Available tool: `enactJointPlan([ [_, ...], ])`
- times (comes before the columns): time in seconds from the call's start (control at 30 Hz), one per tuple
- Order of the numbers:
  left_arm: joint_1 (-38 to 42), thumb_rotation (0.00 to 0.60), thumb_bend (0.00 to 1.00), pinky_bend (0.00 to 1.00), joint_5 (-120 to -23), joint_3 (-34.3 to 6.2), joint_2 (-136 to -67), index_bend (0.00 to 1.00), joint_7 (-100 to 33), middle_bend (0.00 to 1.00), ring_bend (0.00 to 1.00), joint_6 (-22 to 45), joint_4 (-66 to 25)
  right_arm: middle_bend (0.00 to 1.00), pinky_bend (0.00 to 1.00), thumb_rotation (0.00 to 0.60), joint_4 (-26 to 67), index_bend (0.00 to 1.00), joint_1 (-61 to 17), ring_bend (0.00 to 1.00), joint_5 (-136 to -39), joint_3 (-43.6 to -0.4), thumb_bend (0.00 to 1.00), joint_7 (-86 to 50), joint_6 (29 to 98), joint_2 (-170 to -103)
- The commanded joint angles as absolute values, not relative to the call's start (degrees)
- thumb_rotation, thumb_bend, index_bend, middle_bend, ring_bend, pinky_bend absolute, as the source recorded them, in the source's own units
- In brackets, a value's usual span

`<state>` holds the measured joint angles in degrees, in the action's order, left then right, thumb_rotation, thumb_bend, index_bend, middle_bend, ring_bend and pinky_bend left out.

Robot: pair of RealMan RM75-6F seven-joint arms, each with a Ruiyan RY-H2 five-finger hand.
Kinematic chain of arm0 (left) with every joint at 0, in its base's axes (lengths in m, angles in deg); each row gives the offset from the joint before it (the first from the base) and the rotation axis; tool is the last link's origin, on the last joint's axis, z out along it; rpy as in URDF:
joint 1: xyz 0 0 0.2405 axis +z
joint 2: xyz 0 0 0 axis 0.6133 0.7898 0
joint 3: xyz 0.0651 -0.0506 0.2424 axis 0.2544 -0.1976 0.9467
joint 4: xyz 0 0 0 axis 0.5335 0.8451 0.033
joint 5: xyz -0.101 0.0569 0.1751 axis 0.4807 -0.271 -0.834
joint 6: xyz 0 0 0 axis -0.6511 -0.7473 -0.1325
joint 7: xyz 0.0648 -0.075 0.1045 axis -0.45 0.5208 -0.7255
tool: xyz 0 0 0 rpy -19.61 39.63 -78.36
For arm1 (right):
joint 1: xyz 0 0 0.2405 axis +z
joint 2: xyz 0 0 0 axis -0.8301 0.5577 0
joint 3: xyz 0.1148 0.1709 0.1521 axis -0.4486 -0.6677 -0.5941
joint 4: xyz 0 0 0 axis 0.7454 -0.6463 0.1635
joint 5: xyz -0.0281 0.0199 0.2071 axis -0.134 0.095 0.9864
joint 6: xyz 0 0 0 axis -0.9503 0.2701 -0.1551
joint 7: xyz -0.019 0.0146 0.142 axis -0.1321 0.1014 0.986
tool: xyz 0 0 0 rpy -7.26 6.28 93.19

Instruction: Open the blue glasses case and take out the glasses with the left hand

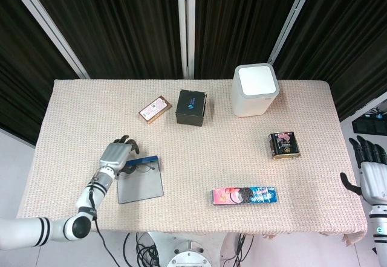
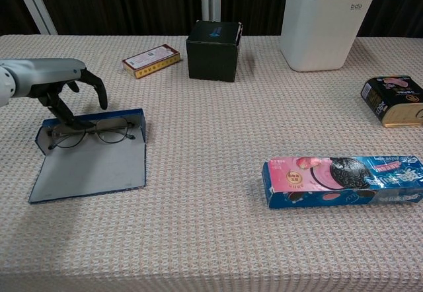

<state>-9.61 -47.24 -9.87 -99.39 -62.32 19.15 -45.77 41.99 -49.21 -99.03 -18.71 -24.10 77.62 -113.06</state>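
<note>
While case [image 2: 89, 163] lies open, glasses [image 2: 92, 132] lie crosswise, lenses upright.

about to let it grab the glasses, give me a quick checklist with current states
1. Glasses case open, lid flat on table: ok.
2. Glasses lying in the case's far part, unobstructed: ok.
3. Left hand over the glasses' left end, a finger reaching down to it: ok.
4. Glasses actually pinched: cannot tell.
5. Right hand off the table edge, fingers apart, out of the way: ok.
6. Cookie box and black box well apart from the case: ok.
</note>
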Motion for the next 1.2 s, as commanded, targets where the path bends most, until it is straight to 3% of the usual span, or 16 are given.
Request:
enactJointPlan([
  [0.03, -9.66, 0.6, 0.29, 0.18, -47.11, -9.99, -99.47, 0.38, -62.24, 0.18, 0.05, 19.36, -45.6, 0.0, 0.0, 0.6, 41.83, 0.0, -49.19, 0.0, -98.91, -18.68, 0.28, -24.08, 77.49, -113.16],
  [0.9, -10.6, 0.6, 0.34, 0.18, -44.99, -11.04, -99.83, 0.41, -60.96, 0.2, 0.05, 21.86, -44.73, 0.0, 0.0, 0.6, 40.86, 0.0, -48.93, 0.0, -98.41, -18.56, 0.28, -23.8, 76.66, -113.73],
  [1.2, -11.01, 0.6, 0.37, 0.18, -44.12, -11.0, -100.15, 0.47, -61.31, 0.21, 0.05, 21.67, -44.37, 0.0, 0.0, 0.6, 40.51, 0.0, -48.85, 0.0, -98.17, -18.65, 0.28, -23.55, 76.43, -113.77],
])
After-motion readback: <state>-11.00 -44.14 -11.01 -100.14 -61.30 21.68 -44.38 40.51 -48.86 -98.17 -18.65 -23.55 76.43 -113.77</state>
